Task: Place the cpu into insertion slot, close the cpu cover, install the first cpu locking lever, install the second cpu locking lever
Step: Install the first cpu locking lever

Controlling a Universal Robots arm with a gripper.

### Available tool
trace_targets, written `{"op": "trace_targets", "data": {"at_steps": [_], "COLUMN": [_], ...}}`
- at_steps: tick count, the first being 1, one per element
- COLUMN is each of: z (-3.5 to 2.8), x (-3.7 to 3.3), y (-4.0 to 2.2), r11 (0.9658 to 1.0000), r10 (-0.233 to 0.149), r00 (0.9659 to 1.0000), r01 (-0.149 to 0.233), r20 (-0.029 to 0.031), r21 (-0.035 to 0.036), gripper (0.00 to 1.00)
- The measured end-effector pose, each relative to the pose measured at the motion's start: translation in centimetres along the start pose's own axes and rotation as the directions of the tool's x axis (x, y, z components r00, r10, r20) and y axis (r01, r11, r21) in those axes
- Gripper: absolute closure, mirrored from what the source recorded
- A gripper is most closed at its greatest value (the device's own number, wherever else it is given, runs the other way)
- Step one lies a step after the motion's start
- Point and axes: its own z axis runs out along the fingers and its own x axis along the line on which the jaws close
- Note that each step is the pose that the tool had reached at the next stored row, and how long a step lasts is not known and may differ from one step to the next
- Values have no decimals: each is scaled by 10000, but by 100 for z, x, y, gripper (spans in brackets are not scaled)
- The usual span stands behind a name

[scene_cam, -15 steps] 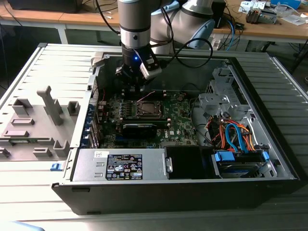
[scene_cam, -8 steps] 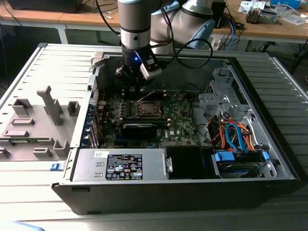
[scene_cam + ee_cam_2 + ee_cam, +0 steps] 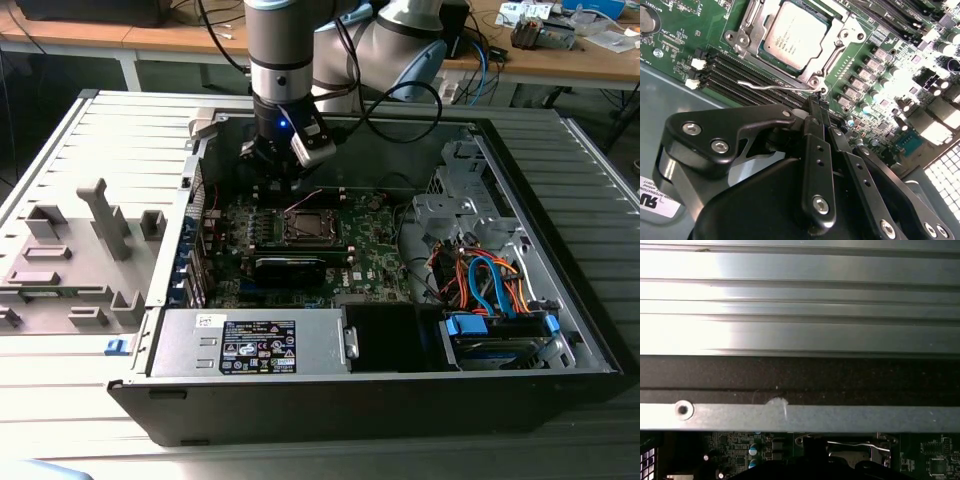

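Note:
The cpu (image 3: 795, 36), a silvery square chip, sits in the insertion slot (image 3: 310, 226) on the green board. The cpu cover (image 3: 842, 36), a thin metal frame, lies flat around the chip. A silvery wire locking lever (image 3: 771, 86) stands loose, slanting away from the socket's far edge. My gripper (image 3: 816, 102) is shut, black fingers pressed together, tips right at the socket corner where that lever bends. Whether the tips touch the wire I cannot tell. In the exterior view the gripper (image 3: 284, 172) hangs just behind the socket. The socket's metal edge (image 3: 856, 447) shows in the first wrist view.
The open computer case (image 3: 560, 330) walls in the board. A black heat-sink block (image 3: 290, 266) lies before the socket, memory slots (image 3: 727, 72) beside it. Power supply (image 3: 250, 342) and cables (image 3: 490, 280) fill the front. A grey fixture (image 3: 100, 215) stands at the exterior view's left.

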Motion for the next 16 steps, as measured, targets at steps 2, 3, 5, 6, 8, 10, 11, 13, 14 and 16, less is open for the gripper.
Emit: {"op": "trace_targets", "data": {"at_steps": [2, 3, 5, 6, 8, 10, 11, 13, 14, 16], "z": [4, 6, 12, 16, 20, 25, 28, 31, 32, 38], "x": [0, 0, 0, 0, -1, -1, -1, -1, -1, -2], "y": [0, 0, 0, 0, 0, 0, 0, 0, 0, 0], "r11": [10000, 10000, 10000, 10000, 10000, 10000, 10000, 10000, 10000, 10000], "r10": [0, 0, 0, 0, 0, 0, 0, 0, 0, 0], "r00": [10000, 10000, 10000, 10000, 10000, 10000, 10000, 10000, 10000, 10000], "r01": [0, 0, 0, 0, 0, 0, 0, 0, 0, 0], "r20": [0, 0, 1, 0, 0, 0, -1, -1, -1, 0], "r21": [1, 1, 0, 0, 0, 0, 1, 1, 1, 0], "gripper": [89, 89, 89, 89, 89, 89, 89, 89, 89, 89]}}
